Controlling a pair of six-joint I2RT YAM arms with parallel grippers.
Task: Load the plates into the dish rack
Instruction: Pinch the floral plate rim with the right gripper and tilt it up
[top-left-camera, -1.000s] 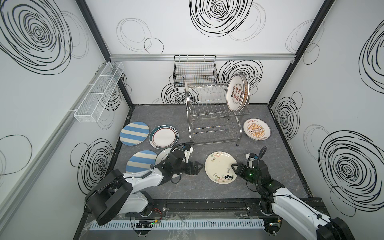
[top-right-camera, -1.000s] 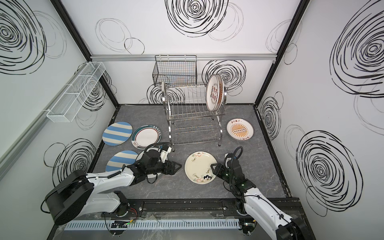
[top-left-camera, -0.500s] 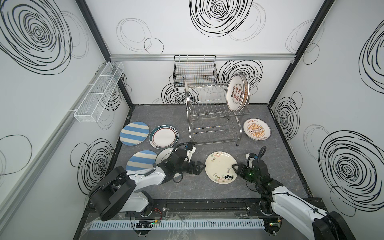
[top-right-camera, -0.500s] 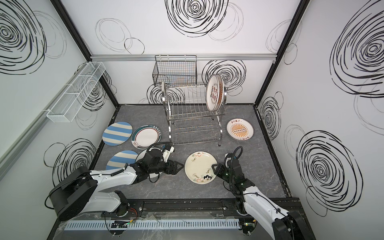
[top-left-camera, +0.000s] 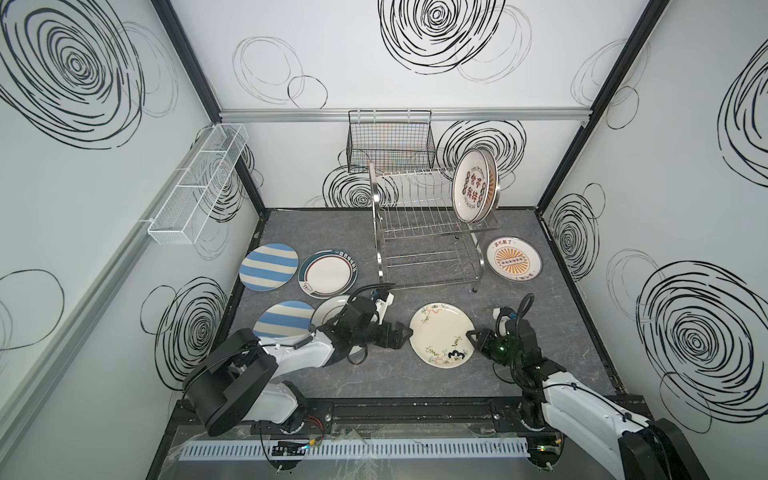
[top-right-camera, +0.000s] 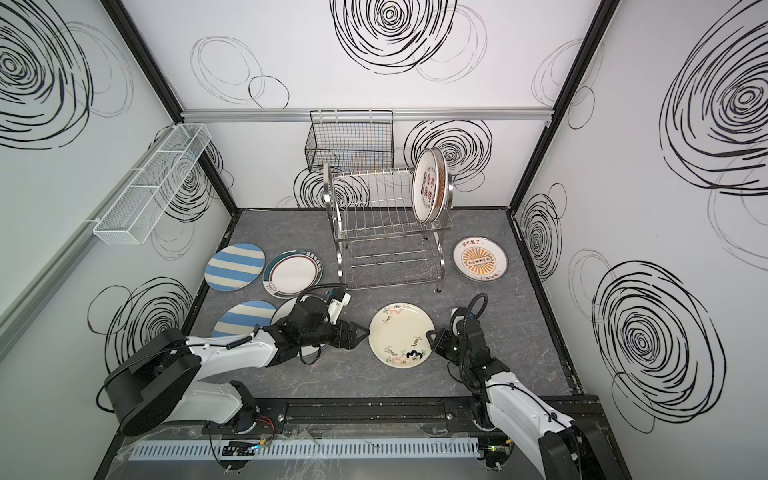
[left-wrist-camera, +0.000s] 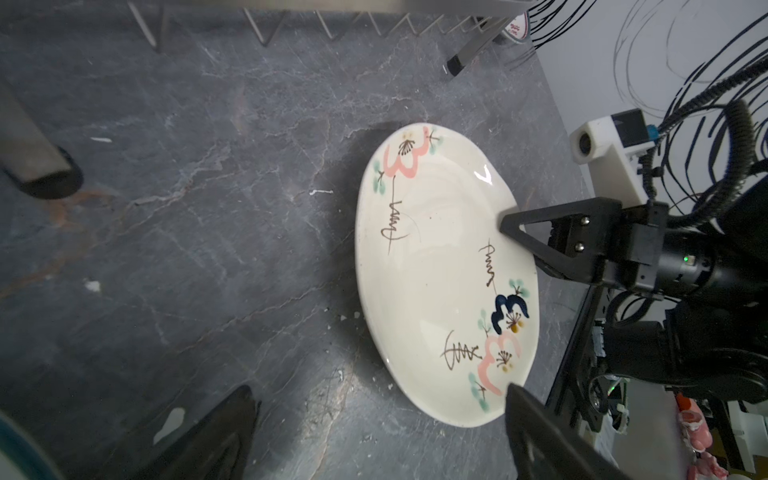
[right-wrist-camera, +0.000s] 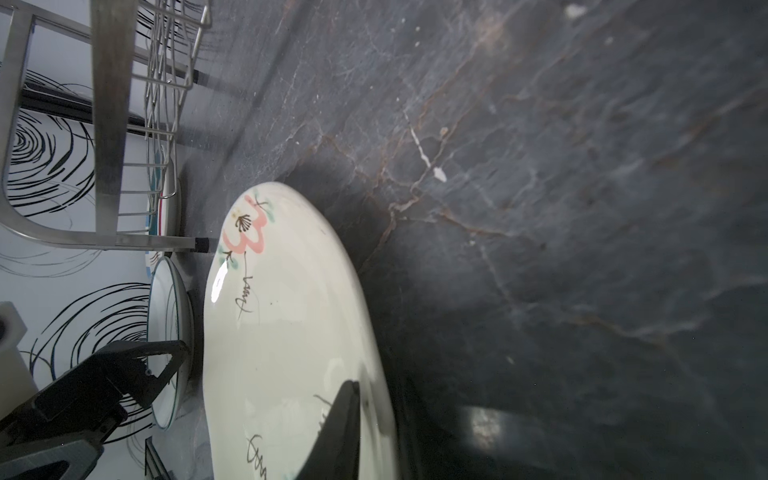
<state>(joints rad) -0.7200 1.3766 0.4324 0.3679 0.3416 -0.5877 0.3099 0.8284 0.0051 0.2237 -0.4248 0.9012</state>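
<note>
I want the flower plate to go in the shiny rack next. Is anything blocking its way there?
No, nothing visible blocks it. Only bare grey table lies between the flower plate and the dish rack, and most upper slots stand free beside two plates.

It was a lab test cell: white walls scrawled with black swirls, an aluminium rail at twelve o'clock, a grey bench.

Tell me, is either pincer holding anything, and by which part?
The right pincer looks clamped on the rim of the floral plate, on that arm's side. The left pincer stands open, holding nothing.
</note>
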